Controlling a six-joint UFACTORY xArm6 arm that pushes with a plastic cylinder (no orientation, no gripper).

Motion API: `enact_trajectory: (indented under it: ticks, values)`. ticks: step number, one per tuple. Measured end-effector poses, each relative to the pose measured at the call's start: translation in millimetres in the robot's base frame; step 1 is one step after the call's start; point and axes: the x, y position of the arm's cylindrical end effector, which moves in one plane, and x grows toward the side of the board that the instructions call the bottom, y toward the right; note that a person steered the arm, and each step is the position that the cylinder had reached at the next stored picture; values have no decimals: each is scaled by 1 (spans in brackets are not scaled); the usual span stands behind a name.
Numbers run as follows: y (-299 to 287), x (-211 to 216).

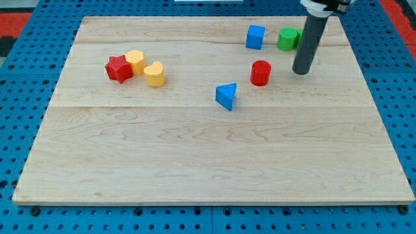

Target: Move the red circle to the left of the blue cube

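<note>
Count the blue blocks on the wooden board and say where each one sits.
2. The blue cube sits near the view's top, left of the green block. The blue triangular block lies near the middle, lower-left of the red circle. None appears hidden.

Red star [118,68] touching one yellow block [145,67]; blue triangle [227,96], green block [286,39].

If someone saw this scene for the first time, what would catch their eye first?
Likely my tip, the dark rod's end at the view's upper right, just right of the red circle, below the green block. Then the red star huddled with two yellow blocks at the left.
</note>
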Motion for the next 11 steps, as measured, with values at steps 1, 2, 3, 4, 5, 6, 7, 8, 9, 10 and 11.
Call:
enact_trajectory:
  ticks: [1,2,3,4,5,6,7,8,9,10,11]
  values:
    - [-112,0]
    - [-137,24]
    - [-160,51]
    - [-207,22]
    - [-212,-11]
    - [-208,-13]
    - [-207,-32]
    - [-195,-46]
    - [-193,-73]
    - [-189,-91]
    - [-175,-93]
